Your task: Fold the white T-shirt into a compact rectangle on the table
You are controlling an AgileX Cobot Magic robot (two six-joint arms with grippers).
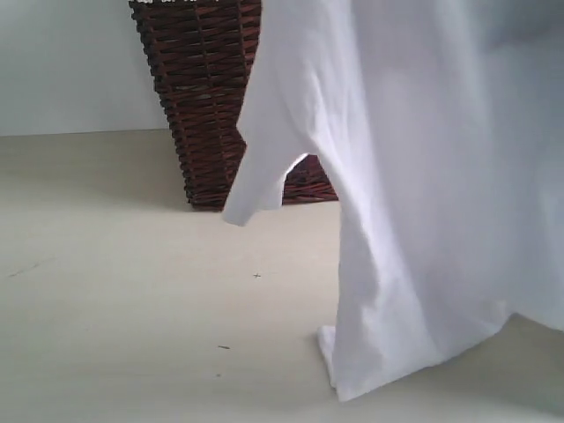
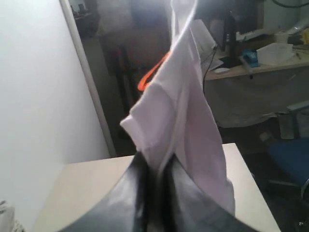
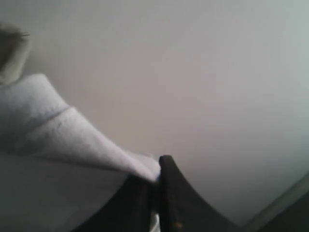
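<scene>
Above the table (image 1: pixel 132 308), I am holding the white T-shirt (image 1: pixel 423 176) up in the air with both grippers. My left gripper (image 2: pixel 154 169) is pinching a bunched fold of the cloth between its dark fingers, with the orange neck tag (image 2: pixel 152 75) showing just beyond. My right gripper (image 3: pixel 155 179) is clamping a hemmed edge at its fingertips. The shirt is hanging in front of the wicker basket (image 1: pixel 207 97), one sleeve dangling free, its lowest corner seemingly resting on the tabletop
</scene>
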